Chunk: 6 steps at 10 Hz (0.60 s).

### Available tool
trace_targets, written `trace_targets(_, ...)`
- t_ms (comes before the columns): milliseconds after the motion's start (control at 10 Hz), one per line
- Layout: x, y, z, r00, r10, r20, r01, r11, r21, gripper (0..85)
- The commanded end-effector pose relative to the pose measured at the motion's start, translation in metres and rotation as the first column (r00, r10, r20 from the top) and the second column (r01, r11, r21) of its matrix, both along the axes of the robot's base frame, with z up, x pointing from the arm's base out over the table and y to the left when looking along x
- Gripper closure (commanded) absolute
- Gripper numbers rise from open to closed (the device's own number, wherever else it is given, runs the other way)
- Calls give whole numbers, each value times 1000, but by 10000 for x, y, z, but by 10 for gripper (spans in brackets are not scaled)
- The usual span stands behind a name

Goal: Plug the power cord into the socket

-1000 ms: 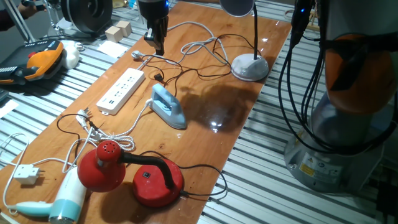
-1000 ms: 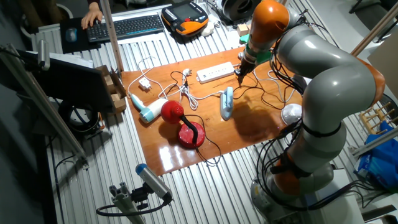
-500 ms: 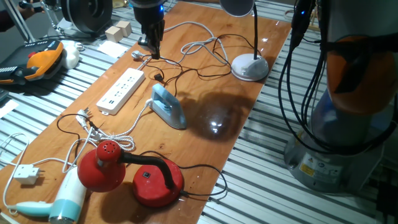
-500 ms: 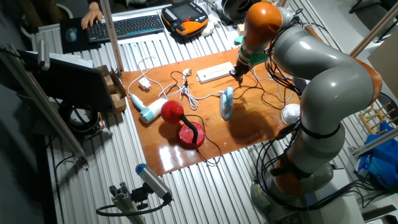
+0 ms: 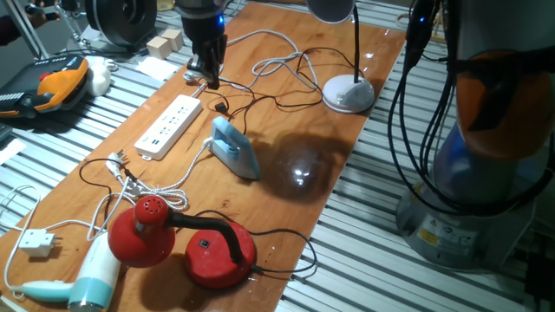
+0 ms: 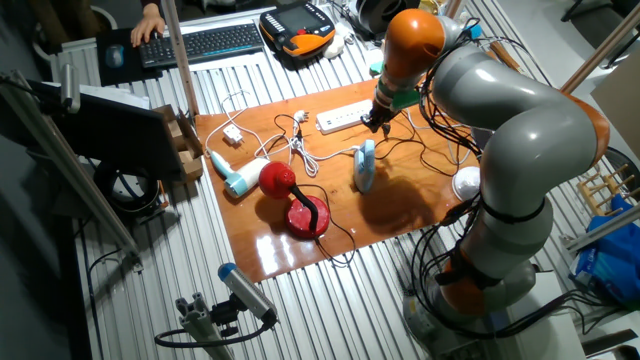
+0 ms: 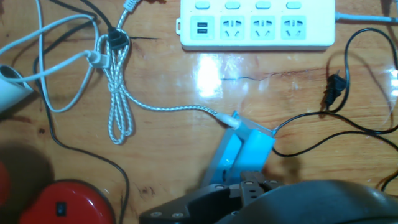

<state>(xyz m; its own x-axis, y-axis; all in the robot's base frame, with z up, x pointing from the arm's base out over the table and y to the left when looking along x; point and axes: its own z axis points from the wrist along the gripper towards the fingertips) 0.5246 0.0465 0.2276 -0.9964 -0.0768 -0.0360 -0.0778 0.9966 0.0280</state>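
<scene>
The socket (image 5: 169, 126) is a long white power strip lying on the wooden table, and it runs along the top of the hand view (image 7: 258, 25). The power cord's small black plug (image 7: 334, 91) lies loose on the wood below the strip's right end, with its thin black cable looping away. My gripper (image 5: 208, 74) hangs well above the table at the strip's far end, beside a white plug (image 5: 192, 78). Its fingers look close together, but their gap is too small to judge. Nothing is visibly held.
A blue iron (image 5: 234, 147) lies next to the strip, with a white-grey braided cord (image 7: 115, 93) coiled nearby. A grey lamp base (image 5: 349, 94) stands at the far right, and a red lamp (image 5: 208, 251) and hair dryer (image 5: 87, 277) sit at the near end. Cables cross the tabletop.
My gripper has moved left and slightly toward the socket's far end, staying well above the table. The black plug and the socket have not moved.
</scene>
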Motion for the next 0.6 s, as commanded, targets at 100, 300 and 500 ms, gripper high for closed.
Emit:
trace_targets(100, -13, 99, -14, 1000, -31, 1, 31, 999, -8, 850)
trace_targets(300, -24, 196, -18, 999, -54, 1, 54, 998, -10, 850)
trace_targets(500, -25, 263, -18, 998, -70, -2, 69, 998, -11, 850)
